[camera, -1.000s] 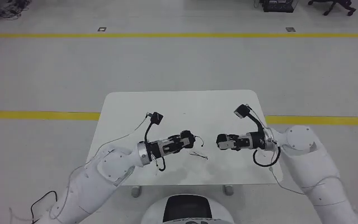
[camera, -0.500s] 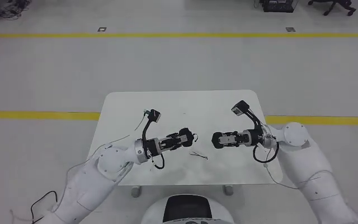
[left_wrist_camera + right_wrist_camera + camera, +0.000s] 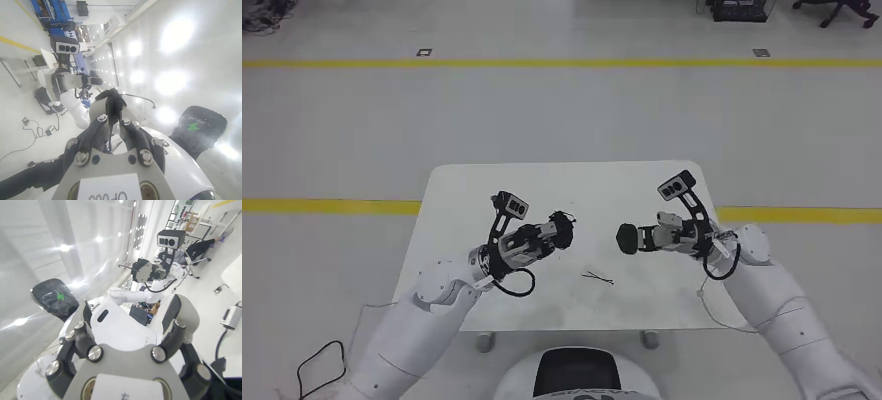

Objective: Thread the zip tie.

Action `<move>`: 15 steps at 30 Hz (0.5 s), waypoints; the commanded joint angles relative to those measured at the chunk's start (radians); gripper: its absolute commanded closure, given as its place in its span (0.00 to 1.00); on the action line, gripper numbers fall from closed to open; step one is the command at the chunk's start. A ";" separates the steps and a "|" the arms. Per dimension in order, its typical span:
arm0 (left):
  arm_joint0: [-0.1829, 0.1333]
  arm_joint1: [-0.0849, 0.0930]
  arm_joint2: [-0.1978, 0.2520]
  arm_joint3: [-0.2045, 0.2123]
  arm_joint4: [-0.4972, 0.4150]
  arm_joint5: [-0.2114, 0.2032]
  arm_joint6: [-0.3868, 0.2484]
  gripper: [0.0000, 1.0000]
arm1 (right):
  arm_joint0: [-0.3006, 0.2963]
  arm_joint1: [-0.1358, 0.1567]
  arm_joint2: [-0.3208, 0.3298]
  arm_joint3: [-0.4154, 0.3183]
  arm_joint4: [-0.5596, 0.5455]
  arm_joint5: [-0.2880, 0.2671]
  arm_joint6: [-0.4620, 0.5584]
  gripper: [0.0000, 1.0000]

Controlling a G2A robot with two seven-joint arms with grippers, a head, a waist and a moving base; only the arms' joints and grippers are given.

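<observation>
My left gripper (image 3: pixel 113 99) is shut on a thin black zip tie (image 3: pixel 140 97), whose free end curves out past the fingertips. In the top view the left gripper (image 3: pixel 560 228) hangs above the middle of the white table (image 3: pixel 542 190), tilted upward. My right gripper (image 3: pixel 128 311) stands open with nothing between its fingers (image 3: pixel 87 311). It faces the left gripper (image 3: pixel 142 271) across a short gap. From above, the right gripper (image 3: pixel 627 238) sits just right of the table's centre.
A couple of loose black zip ties (image 3: pixel 597 277) lie on the table near its front edge, below the gap between the two grippers. Yellow floor lines run behind and beside the table.
Both wrists have rotated and lifted, so the grippers now tilt upward. The left gripper moved away from the front edge with the tie. The right gripper shifted slightly toward the centre.
</observation>
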 commanded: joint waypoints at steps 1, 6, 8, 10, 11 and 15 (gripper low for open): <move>0.001 -0.013 -0.001 0.011 0.020 0.000 0.008 1.00 | 0.014 -0.003 -0.026 0.018 0.033 0.000 0.000 0.00; -0.002 -0.021 -0.003 0.011 0.040 0.000 0.012 1.00 | 0.014 -0.003 -0.026 0.018 0.033 0.000 0.000 0.00; -0.002 -0.021 -0.003 0.011 0.040 0.000 0.012 1.00 | 0.014 -0.003 -0.026 0.018 0.033 0.000 0.000 0.00; -0.002 -0.021 -0.003 0.011 0.040 0.000 0.012 1.00 | 0.014 -0.003 -0.026 0.018 0.033 0.000 0.000 0.00; -0.001 -0.021 -0.001 0.011 0.039 0.003 0.017 1.00 | 0.014 -0.003 -0.026 0.018 0.033 0.000 0.000 0.00; 0.000 -0.030 0.043 0.004 0.033 0.002 0.048 1.00 | 0.001 -0.013 -0.037 0.003 0.066 0.011 -0.036 0.00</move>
